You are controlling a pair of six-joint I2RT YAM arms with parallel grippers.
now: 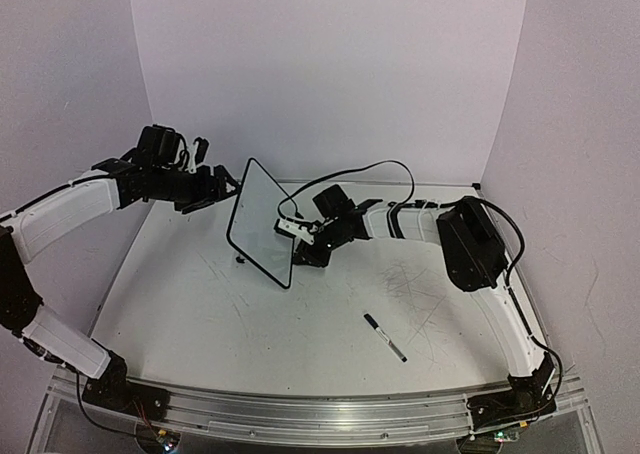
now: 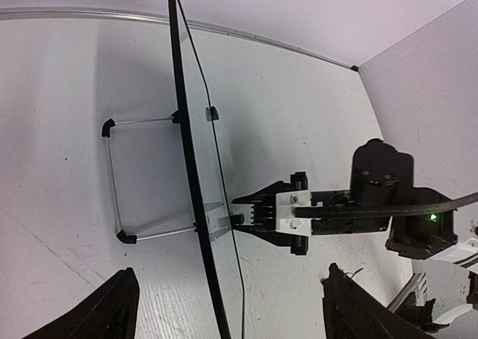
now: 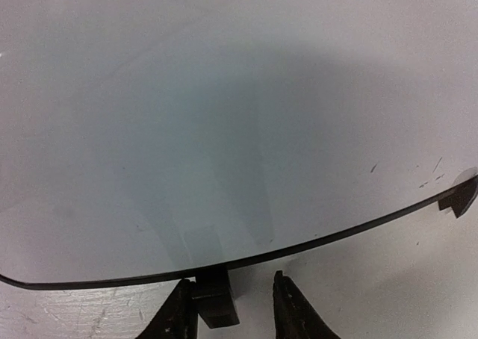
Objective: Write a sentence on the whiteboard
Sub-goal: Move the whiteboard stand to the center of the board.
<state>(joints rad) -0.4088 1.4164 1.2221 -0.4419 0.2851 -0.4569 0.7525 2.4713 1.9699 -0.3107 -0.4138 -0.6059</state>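
Right gripper [image 2: 240, 210]: jaws spread, straddling the board's black foot [image 3: 216, 305] at its lower edge. The foot sat against one finger, with a gap to the other, so nothing was pinched. Left gripper [image 1: 226, 188]: jaws spread wide, empty, just beside the board's upper left edge.

Board [image 1: 262, 222] stood upright mid-table on its wire stand [image 2: 116, 182], which was on the far side from the right arm. Its face was blank in the right wrist view. Marker [image 1: 384, 336] lay on the table [image 1: 250, 314], well apart from both arms.

Likely step: squaring or steadying the board before writing. To do it well, close the right jaws slowly on the foot or frame, low down, and push along the table rather than against the face, since the stand looks easy to tip. Left should brace the top edge. The marker pickup was not yet done.
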